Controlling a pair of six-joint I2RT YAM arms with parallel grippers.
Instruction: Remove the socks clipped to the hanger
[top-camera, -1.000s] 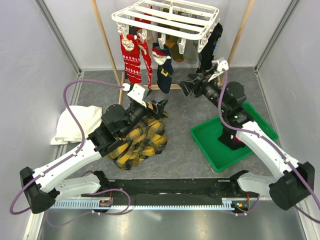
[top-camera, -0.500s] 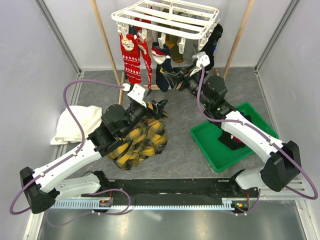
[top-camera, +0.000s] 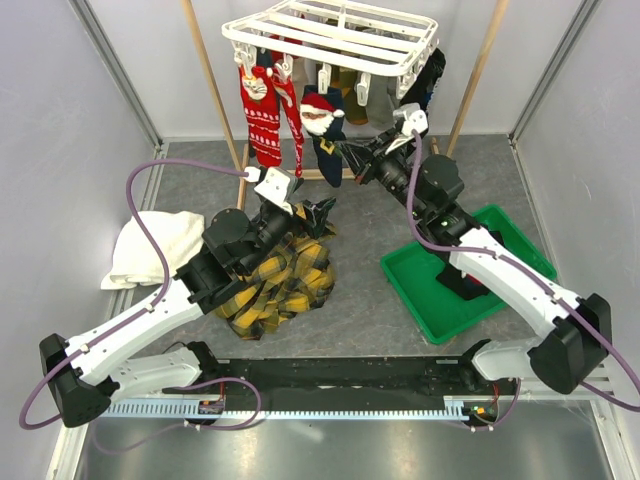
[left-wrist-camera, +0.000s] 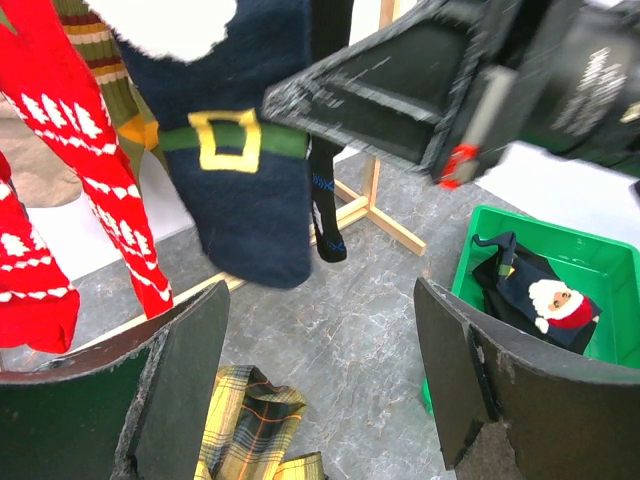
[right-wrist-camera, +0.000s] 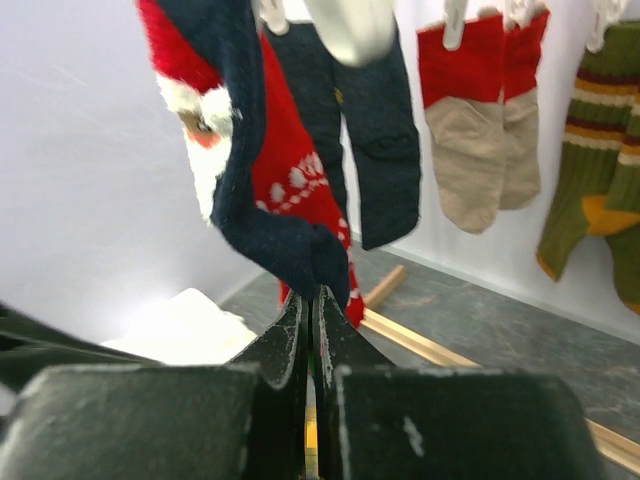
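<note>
The white slatted hanger (top-camera: 330, 35) hangs at the back with socks clipped under it. Red patterned socks (top-camera: 262, 115) hang at its left, a black sock (top-camera: 428, 85) at its right. My right gripper (top-camera: 347, 152) is shut, pinching the edge of the navy Santa sock (top-camera: 325, 130). In the right wrist view the navy fabric (right-wrist-camera: 245, 180) bunches at the closed tips (right-wrist-camera: 313, 292). My left gripper (top-camera: 310, 215) stands open below and in front of that sock (left-wrist-camera: 245, 170), nothing between its fingers (left-wrist-camera: 318, 290). Tan socks (right-wrist-camera: 480, 150) and an olive striped one (right-wrist-camera: 590, 150) hang behind.
A green tray (top-camera: 408, 302) at the right holds a Santa sock (left-wrist-camera: 545, 295). A yellow-black plaid cloth (top-camera: 275, 275) lies under my left arm, and a white towel (top-camera: 150, 245) sits at the left. Wooden poles (top-camera: 210, 80) frame the hanger.
My right arm swung left from the black sock to the navy Santa sock, and its jaws closed on it. The sock now hangs twisted. The left arm stayed still.
</note>
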